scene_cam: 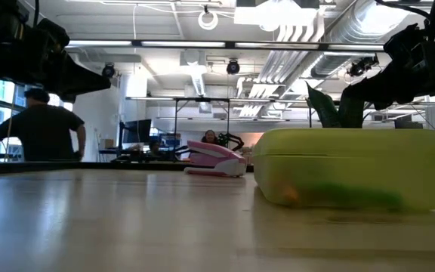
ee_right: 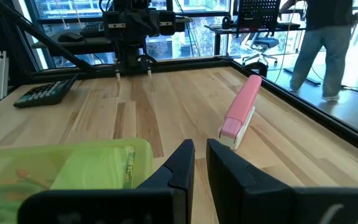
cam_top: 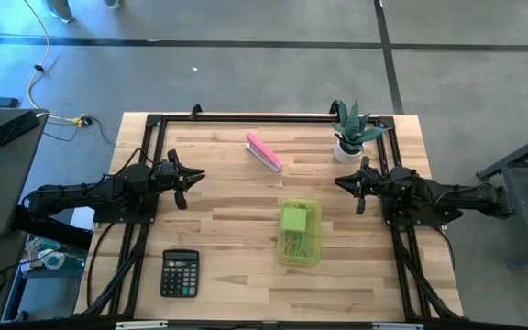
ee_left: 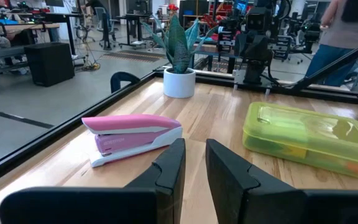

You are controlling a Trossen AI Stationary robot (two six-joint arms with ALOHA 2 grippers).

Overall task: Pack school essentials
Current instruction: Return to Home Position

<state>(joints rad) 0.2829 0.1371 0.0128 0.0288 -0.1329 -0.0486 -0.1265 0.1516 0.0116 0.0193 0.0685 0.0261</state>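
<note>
Wooden table (cam_top: 227, 229) carries the lidded yellow-green case (cam_top: 300, 232) of school essentials just ahead of the right gripper (cam_top: 359, 191) and farther across from the left gripper (cam_top: 187, 181), both empty, the right fingers together, the left's a narrow slit apart.

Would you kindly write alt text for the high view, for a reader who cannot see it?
A closed translucent yellow-green plastic case lies on a light wooden table between two dark robot arms with empty grippers: left gripper, right gripper. A pink stapler, potted green plant and black calculator sit around it.
</note>
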